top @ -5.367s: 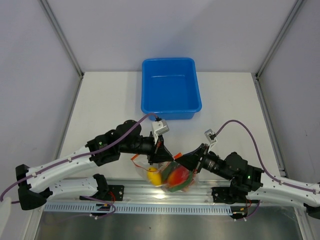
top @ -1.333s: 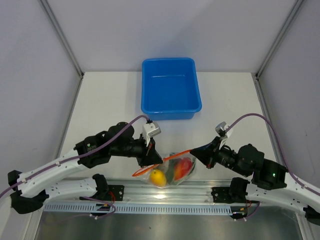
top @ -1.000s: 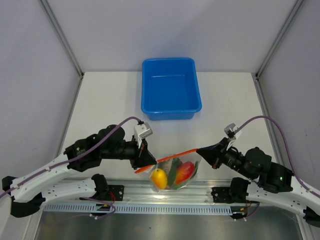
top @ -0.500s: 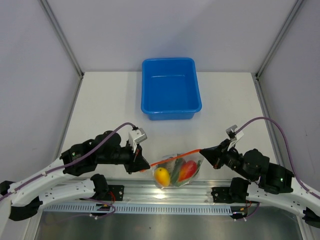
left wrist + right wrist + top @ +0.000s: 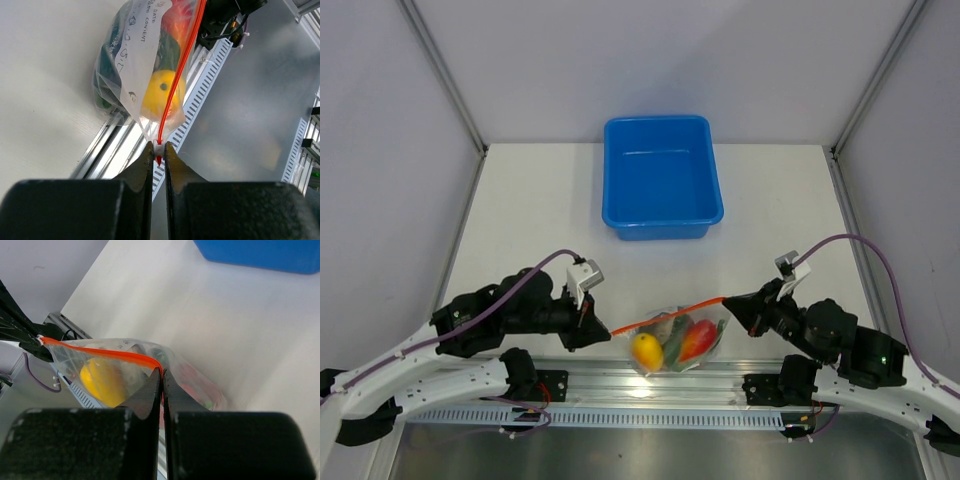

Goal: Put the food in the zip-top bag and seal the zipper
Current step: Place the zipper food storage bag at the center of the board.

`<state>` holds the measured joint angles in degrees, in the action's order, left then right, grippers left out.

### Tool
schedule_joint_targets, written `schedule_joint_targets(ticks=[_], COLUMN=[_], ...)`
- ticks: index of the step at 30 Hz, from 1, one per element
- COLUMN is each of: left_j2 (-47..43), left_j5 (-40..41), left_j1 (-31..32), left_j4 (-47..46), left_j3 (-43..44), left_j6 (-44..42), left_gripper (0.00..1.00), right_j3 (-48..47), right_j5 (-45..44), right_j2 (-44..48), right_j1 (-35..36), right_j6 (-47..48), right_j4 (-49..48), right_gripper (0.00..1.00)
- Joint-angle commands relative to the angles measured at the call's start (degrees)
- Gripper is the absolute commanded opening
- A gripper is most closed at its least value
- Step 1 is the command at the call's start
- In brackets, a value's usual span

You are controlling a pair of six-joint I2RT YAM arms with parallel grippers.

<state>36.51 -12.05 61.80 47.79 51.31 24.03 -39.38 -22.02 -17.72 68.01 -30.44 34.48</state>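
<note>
The clear zip-top bag (image 5: 675, 338) hangs between my grippers near the table's front edge. Inside it show a yellow fruit (image 5: 646, 350), a red piece (image 5: 694, 340) and green pieces (image 5: 672, 343). The orange-red zipper (image 5: 665, 313) is stretched taut between the two. My left gripper (image 5: 607, 333) is shut on the zipper's left end with its white slider (image 5: 158, 148). My right gripper (image 5: 725, 301) is shut on the zipper's right end (image 5: 159, 367). In the left wrist view the bag (image 5: 135, 65) hangs beyond the jaws with the yellow fruit (image 5: 159, 97) in it.
A blue plastic tub (image 5: 662, 178) stands at the back centre of the table. An aluminium rail (image 5: 650, 390) runs along the front edge under the bag. Grey walls and frame posts bound the table.
My left gripper has slid leftward along the zipper to its left end. My right gripper has drawn to the right. The zipper is now stretched straight and the bag hangs lower between them.
</note>
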Motion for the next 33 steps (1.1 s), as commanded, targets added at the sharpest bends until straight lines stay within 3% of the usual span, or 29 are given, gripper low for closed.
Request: schedule_joint_targets(ticks=[1,5,6,8,9,11,12,17,20,28,31,32,33], left_j2=[-1.2,-2.0,-2.0,-1.8,-1.4,-1.0,-0.4,0.1,-2.1,-8.5,-11.9,-12.9,-14.5], left_j5=[1.5,6.2,7.8,11.2,14.8,16.7,18.8,22.2,25.9,23.2,21.2,20.7,19.8], left_j1=[0.0,0.0,0.0,0.0,0.0,0.0,0.0,0.0,0.0,0.0,0.0,0.0,0.0], left_j4=[2.0,3.2,3.4,4.8,5.0,4.4,4.2,2.1,2.1,-0.2,-2.1,-2.7,-3.1], left_j3=[-0.1,0.5,0.5,0.8,0.8,0.6,1.0,4.6,6.2,4.9,2.5,0.7,0.0], left_j6=[1.2,1.9,2.2,3.3,3.7,3.7,3.8,3.1,3.0,3.6,5.5,6.0,7.2], left_gripper=[0.09,0.07,0.14,0.37,0.55,0.73,0.99,1.0,0.99,0.99,1.0,0.99,0.99], right_j3=[0.4,1.2,1.5,2.1,2.3,2.5,2.5,0.2,-2.6,-3.3,-3.7,-4.5,-5.0], right_j5=[-2.1,-0.8,-0.5,-0.5,-0.8,-1.9,-3.2,-4.9,-2.1,2.6,5.7,6.3,6.5], right_j2=[-0.5,-3.1,-3.7,-5.0,-6.6,-8.9,-11.6,-20.3,-26.9,-33.8,-37.0,-38.0,-39.8], right_j1=[-0.4,-0.4,-0.4,-0.4,-0.5,-0.6,-0.5,-3.4,-8.9,-21.5,-25.2,-25.8,-26.6], right_j6=[-0.8,-1.2,-1.6,-1.9,-2.3,-2.6,-2.7,-3.8,-4.2,-3.9,-2.2,-1.7,-0.8], right_j4=[-2.9,-4.7,-5.8,-7.0,-8.4,-9.4,-10.3,-11.2,-9.9,-9.5,-10.9,-11.2,-11.4], right_gripper=[0.0,0.0,0.0,0.0,0.0,0.0,0.0,0.0,0.0,0.0,0.15,0.27,0.32])
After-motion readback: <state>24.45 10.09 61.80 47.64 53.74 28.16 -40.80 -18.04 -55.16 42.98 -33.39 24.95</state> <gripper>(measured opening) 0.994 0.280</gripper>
